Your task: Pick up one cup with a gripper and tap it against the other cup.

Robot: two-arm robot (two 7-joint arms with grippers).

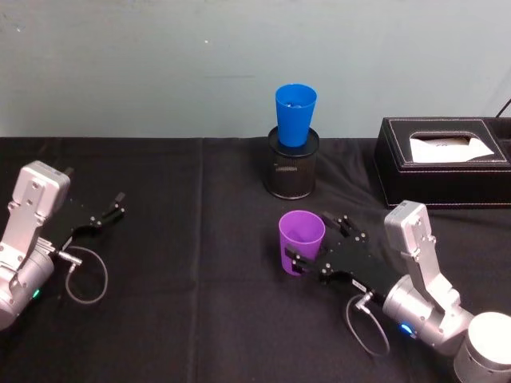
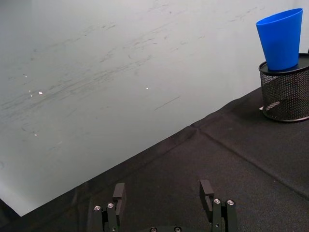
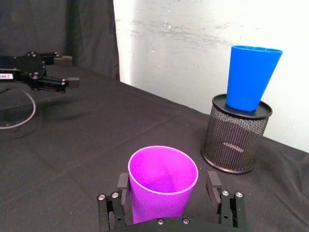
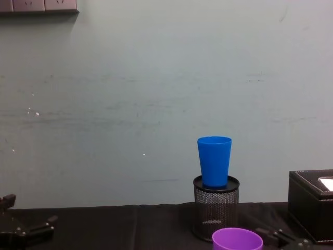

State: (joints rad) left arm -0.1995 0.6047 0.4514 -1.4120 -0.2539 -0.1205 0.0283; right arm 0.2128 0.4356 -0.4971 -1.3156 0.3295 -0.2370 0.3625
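On the right side of the black-draped tabletop (image 1: 200, 319), my right hand (image 1: 318, 244) straddles the purple cup (image 1: 301, 237). The cup stands upright on the cloth, rim up, with one finger on either side of its lower wall. From the head view I can't judge the contact. The right wrist view settles it: the fingers (image 3: 213, 183) are spread wider than the cup. One sits just beside the wall, or possibly brushes it, while a clear gap shows on the other side. So the hand is released around the cup, not clamped on it.

Farther back, near the wall, the blue cup (image 1: 295, 114) stands upright with its base resting on the closed top of an upturned black mesh pen holder (image 1: 291, 171). It is well apart from the purple cup. The chest view shows this from the side: the blue cup rises well above the holder's top, and the purple cup's rim sits low in front of it.

Over on the left, my left hand (image 1: 114, 207) is well apart from both cups, and I can't tell whether it touches the cloth. Its wrist view shows the two fingers (image 2: 118, 193) parted with nothing between them.

At the right of the head view, beside the pen holder, sits a black tissue box (image 1: 443, 159) with a white tissue in its slot.
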